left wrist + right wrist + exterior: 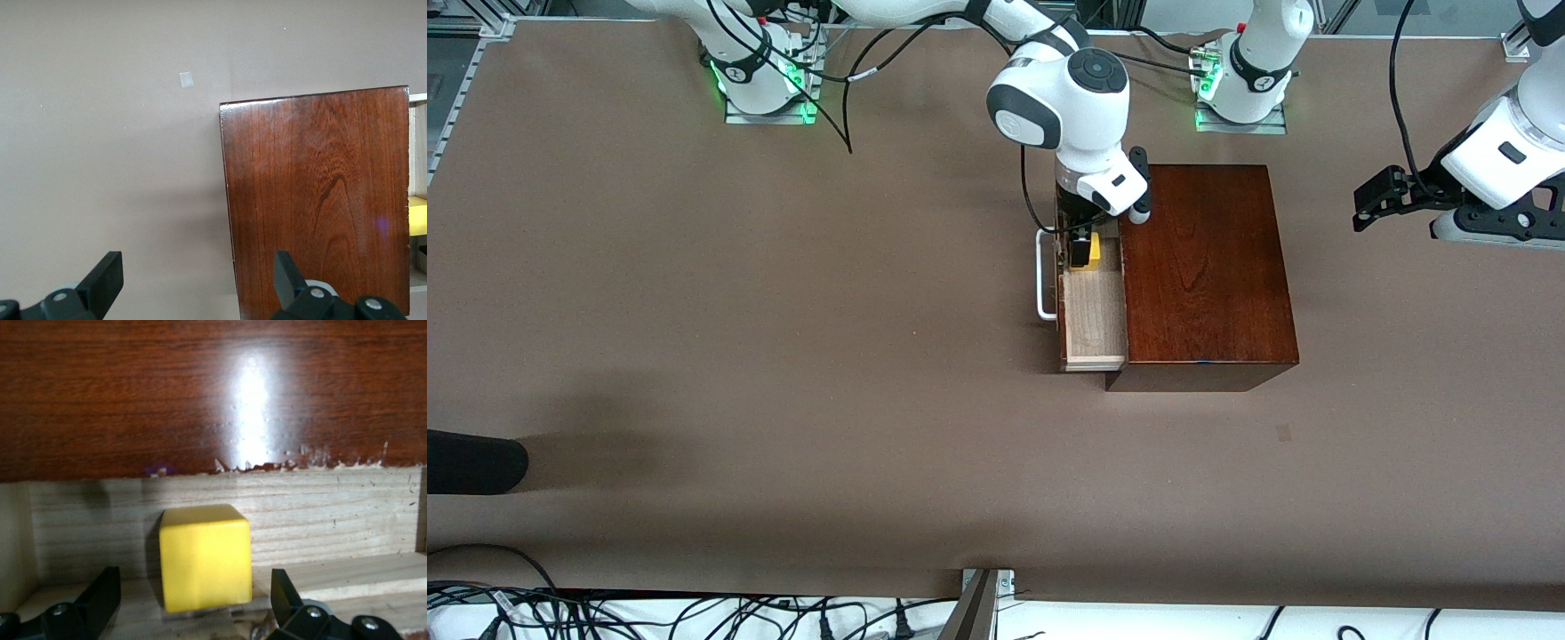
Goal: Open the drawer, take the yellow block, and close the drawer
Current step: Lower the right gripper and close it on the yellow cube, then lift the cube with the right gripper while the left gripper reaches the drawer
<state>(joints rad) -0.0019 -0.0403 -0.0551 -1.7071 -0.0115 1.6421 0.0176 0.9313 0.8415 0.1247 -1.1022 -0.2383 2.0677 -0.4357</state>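
The dark reddish-brown wooden box (1200, 267) stands mid-table. Its drawer (1094, 316) is pulled out toward the right arm's end, showing a pale wood inside and a white U-shaped handle (1042, 276). The yellow block (1088, 250) sits in the drawer at the end farther from the front camera. My right gripper (1080, 244) is lowered into the drawer, open, with its fingers on either side of the yellow block (205, 557) and gaps between them. My left gripper (1369, 203) is open and empty, held above the table beside the box, whose top (320, 200) shows in its wrist view.
A small pale patch (1283, 433) marks the table nearer the front camera than the box. A dark object (471, 462) lies at the table edge toward the right arm's end. Cables run along the front edge.
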